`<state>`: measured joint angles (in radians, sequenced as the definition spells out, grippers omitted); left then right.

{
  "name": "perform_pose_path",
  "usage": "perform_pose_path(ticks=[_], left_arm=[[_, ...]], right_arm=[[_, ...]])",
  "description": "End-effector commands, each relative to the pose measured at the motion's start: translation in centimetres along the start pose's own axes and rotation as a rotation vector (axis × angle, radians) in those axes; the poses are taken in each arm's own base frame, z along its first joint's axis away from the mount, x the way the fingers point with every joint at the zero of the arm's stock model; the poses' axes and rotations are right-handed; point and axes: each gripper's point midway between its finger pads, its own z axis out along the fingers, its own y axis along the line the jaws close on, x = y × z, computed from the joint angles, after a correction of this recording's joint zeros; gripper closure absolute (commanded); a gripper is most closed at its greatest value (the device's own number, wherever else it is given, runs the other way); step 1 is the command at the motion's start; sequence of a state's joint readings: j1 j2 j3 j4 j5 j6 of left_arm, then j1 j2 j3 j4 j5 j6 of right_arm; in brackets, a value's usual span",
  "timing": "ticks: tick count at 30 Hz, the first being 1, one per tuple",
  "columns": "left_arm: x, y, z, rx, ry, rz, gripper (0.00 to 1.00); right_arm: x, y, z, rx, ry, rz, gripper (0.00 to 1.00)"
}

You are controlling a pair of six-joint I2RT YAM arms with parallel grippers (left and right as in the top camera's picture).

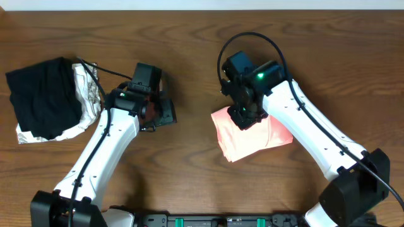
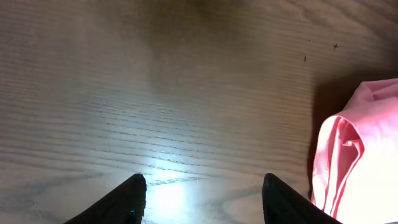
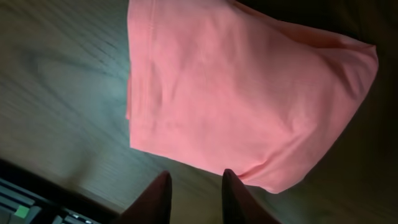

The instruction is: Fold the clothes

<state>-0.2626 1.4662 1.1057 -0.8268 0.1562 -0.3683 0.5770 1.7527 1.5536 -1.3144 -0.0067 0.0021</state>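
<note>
The clothes, a salmon-pink T-shirt (image 1: 252, 137), lie folded into a small packet on the wooden table right of centre. My right gripper (image 1: 243, 117) hangs over the packet's upper-left part. In the right wrist view the pink fabric (image 3: 236, 93) fills the upper frame, and the right gripper (image 3: 195, 182) stands slightly open just off its near edge, nothing between the fingers. My left gripper (image 1: 165, 113) is a little left of the shirt, apart from it. In the left wrist view it (image 2: 204, 183) is open over bare wood, with the shirt's folded edge (image 2: 357, 155) at the right.
A black folded garment (image 1: 41, 94) lies at the far left on top of a silvery-white patterned cloth (image 1: 85, 94). The left arm's cable runs just beside them. The arm bases (image 1: 208, 221) sit at the table's near edge.
</note>
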Motion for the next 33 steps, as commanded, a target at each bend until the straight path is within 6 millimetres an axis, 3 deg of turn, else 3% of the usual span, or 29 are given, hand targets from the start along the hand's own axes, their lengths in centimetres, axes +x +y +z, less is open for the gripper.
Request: perform_pose_path(ticks=[1, 9, 19, 30, 33], left_arm=[[0.1, 0.4, 0.2, -0.016, 0.006, 0.004, 0.40], [0.1, 0.4, 0.2, -0.016, 0.006, 0.004, 0.40], [0.7, -1.3, 0.4, 0.003, 0.006, 0.059, 0.41], [2.0, -6.1, 0.6, 0.071, -0.022, 0.205, 0.43], [2.3, -7.0, 0.6, 0.084, -0.027, 0.232, 0.43]], right_arm=[[-0.1, -0.9, -0.1, 0.008, -0.007, 0.017, 0.77], [-0.3, -4.8, -0.1, 0.019, -0.025, 0.186, 0.77], [1.1, -6.6, 0.9, 0.008, 0.016, 0.276, 0.89], [2.5, -6.6, 9.3, 0.008, -0.006, 0.278, 0.83], [3.7, -6.4, 11.8, 0.008, -0.007, 0.293, 0.75]])
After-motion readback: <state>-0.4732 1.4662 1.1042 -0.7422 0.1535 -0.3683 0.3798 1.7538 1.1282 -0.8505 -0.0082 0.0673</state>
